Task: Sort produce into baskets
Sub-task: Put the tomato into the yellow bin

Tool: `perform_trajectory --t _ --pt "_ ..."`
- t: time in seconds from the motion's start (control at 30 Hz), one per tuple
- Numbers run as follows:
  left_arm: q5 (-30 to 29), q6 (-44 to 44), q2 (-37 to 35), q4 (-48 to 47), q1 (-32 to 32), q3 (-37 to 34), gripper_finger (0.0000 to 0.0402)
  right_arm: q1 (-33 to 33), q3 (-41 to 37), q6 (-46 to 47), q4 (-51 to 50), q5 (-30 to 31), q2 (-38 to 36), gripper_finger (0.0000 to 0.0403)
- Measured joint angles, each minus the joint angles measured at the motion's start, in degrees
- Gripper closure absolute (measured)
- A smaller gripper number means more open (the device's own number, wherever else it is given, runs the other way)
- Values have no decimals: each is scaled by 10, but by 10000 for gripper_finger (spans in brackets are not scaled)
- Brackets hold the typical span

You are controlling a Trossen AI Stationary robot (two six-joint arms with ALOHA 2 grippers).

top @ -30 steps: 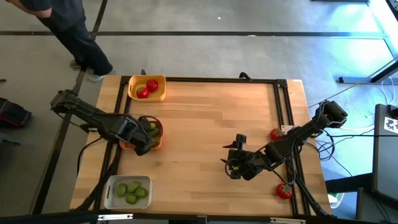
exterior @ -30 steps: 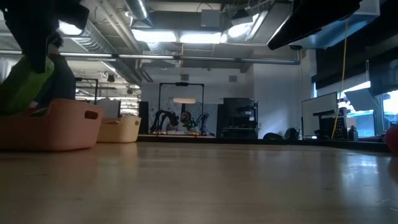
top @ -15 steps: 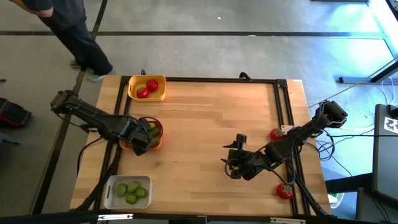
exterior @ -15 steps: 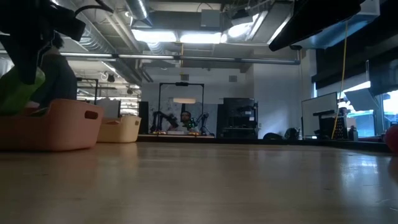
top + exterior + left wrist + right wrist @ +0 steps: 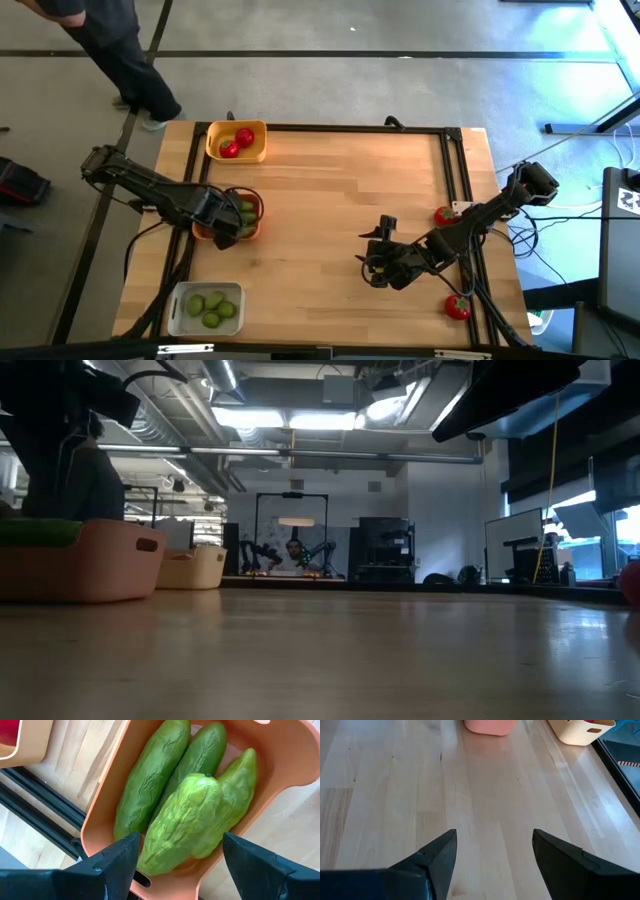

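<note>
The orange basket [image 5: 252, 229] stands near the table's left edge and holds several green cucumber pieces [image 5: 150, 785]. A paler one [image 5: 185, 820] lies on top of them and shows level above the rim in the low view [image 5: 35, 532]. My left gripper [image 5: 232, 222] hangs open over this basket, pointing down, its fingers [image 5: 120, 855] on either side of the pale piece's end. My right gripper [image 5: 378, 268] stands open over bare wood at the table's right half, with nothing between its fingers [image 5: 440, 852].
A yellow basket [image 5: 214, 150] with red tomatoes [image 5: 236, 142] stands at the far left. A white basket [image 5: 178, 300] with limes [image 5: 212, 306] stands at the near left. Two tomatoes [image 5: 445, 215] [image 5: 458, 307] lie by the right rail. A person [image 5: 120, 50] stands beyond the far left corner.
My left gripper has let go of the pale green cucumber piece over the orange basket. The piece hung tilted from the fingers a second ago, sank lower, and now lies level on the other pieces in the basket.
</note>
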Motion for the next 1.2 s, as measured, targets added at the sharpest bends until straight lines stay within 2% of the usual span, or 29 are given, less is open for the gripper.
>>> perform_trajectory --t 0.27,0.4,0.83,1.07,1.2 --pt "0 21 -1 9 -2 55 124 0 0 0 11 -1 0 153" --pt "-9 53 -1 50 -2 75 124 0 0 0 29 -2 0 153" --pt "-17 225 -1 370 -2 51 124 0 0 2 -1 -2 -8 153" --pt "-24 258 -1 511 -2 6 124 0 0 55 -92 -1 -47 153" --pt "-26 270 1 558 -2 -23 124 0 0 115 -179 0 -74 153"
